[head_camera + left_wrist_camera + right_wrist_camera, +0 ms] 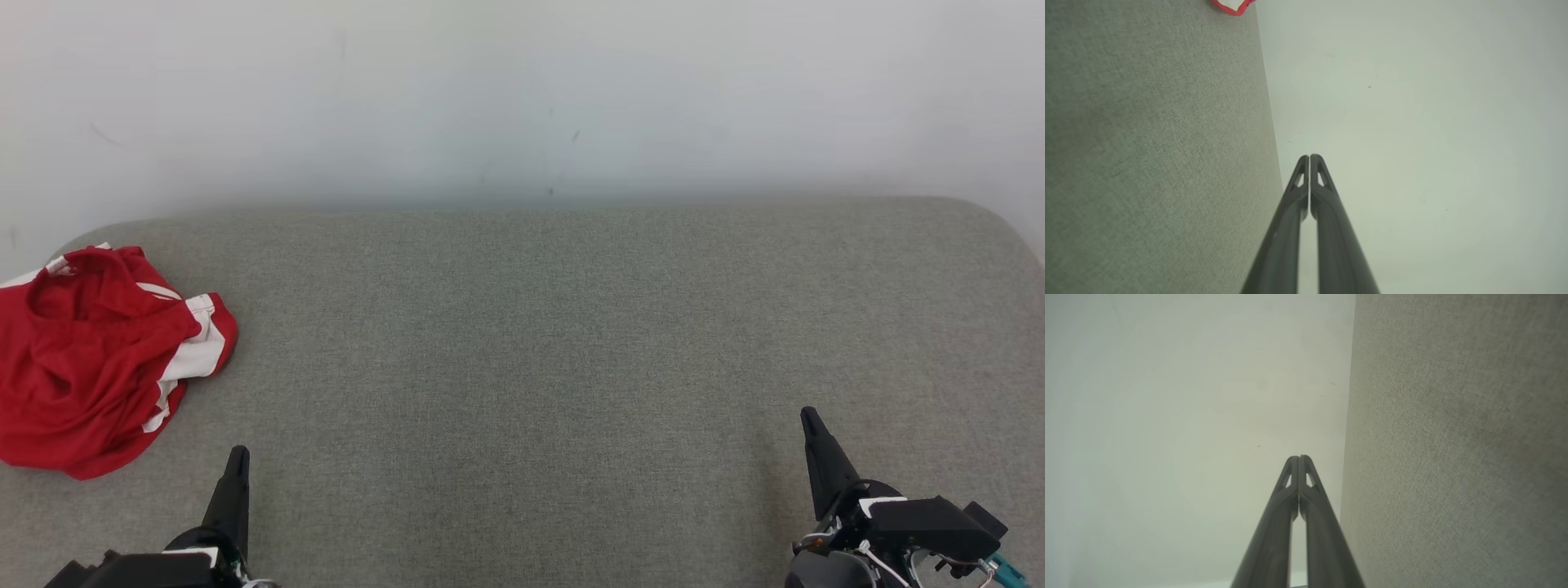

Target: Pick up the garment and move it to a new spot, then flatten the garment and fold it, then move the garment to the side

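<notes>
The garment, at the frame's left edge, is soft red cloth with white panels, matt and creased. The pad beneath is coarse grey woven fabric. The wall is smooth, matt, faintly scuffed. The left gripper and right gripper look like dark matt plastic.

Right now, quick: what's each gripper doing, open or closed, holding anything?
Left gripper: closed, holding nothing.
Right gripper: closed, holding nothing.
</notes>
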Motion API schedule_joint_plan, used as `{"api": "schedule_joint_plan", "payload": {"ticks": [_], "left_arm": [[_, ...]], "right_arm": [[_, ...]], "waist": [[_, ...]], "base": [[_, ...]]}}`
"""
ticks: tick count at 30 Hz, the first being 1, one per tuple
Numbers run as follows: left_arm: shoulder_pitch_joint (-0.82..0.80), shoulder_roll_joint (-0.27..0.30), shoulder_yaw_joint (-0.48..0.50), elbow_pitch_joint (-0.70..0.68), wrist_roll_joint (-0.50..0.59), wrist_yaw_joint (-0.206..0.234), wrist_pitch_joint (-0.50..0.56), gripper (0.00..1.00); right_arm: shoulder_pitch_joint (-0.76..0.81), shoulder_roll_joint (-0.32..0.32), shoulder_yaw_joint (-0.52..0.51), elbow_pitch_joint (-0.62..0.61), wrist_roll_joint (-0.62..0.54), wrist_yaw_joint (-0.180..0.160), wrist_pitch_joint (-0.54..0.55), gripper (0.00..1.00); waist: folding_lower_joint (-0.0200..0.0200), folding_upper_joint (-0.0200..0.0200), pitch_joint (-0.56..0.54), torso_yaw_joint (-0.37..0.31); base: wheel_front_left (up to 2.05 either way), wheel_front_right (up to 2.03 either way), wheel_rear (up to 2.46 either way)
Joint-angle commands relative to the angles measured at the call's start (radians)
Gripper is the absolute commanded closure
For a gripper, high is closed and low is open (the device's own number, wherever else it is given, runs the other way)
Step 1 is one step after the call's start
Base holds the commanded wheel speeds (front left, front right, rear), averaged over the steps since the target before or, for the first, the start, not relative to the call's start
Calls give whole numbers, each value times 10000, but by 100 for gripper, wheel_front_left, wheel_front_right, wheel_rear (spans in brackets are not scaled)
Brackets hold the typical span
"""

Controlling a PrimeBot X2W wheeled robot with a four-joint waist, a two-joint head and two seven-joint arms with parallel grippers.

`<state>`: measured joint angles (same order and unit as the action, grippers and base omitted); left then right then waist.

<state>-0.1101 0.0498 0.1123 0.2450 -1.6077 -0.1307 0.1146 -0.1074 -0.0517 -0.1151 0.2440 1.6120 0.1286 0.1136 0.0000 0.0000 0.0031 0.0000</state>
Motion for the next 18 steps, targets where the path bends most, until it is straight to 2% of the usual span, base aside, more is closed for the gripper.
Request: {"api": "schedule_joint_plan", "payload": {"ticks": [1,8,9,18], "left_arm": [[47,4,19,0,-49,0,-27,100],[47,4,17,-2,-49,0,-27,100],[3,-2,-2,11,5,0,-8,0],[252,-54,-146,238,135,0,-245,0]], "right_arm": [[9,34,13,-4,-28,42,-8,100],[9,34,13,-4,-28,42,-8,100],[2,0,2,14,2,-2,-6,0],[207,17,208,191,1,-38,-244,0]], "waist": [[0,0,0,0],[0,0,0,0],[0,0,0,0],[0,0,1,-4]], "base": [[0,0,0],[0,0,0],[0,0,0],[0,0,0]]}}
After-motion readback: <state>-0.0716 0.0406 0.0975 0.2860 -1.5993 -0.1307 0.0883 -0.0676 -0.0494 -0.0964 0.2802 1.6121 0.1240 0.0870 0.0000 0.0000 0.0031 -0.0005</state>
